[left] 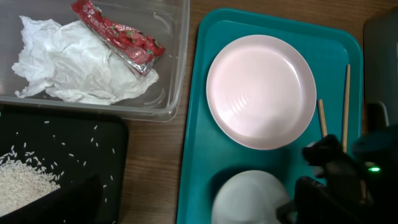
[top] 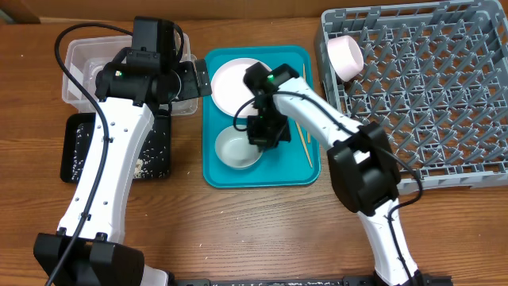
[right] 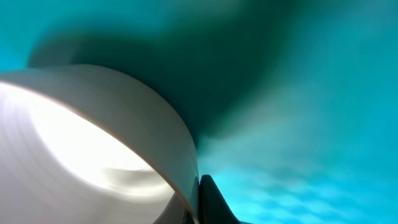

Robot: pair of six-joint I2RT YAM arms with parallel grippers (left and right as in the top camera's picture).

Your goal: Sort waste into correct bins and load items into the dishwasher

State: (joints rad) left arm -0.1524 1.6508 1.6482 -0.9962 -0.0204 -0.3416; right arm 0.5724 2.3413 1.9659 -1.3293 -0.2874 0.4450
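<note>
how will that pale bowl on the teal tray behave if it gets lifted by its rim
The bowl looks rigid and thin-walled, so it is probably light and unbending. Its glossy wall may slip in the right claw, which is shut on one edge of the rim. Lifted there, it will likely hang tilted.

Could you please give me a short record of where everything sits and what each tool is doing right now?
clear tub: tissue and red wrapper inside
black tray: rice grains
teal tray: pink plate, pale bowl, two chopsticks
dish rack: one pale pink bowl, tilted, at a corner
right tool: shut on the pale bowl's rim
left tool: open, empty, above the tub's edge
</note>
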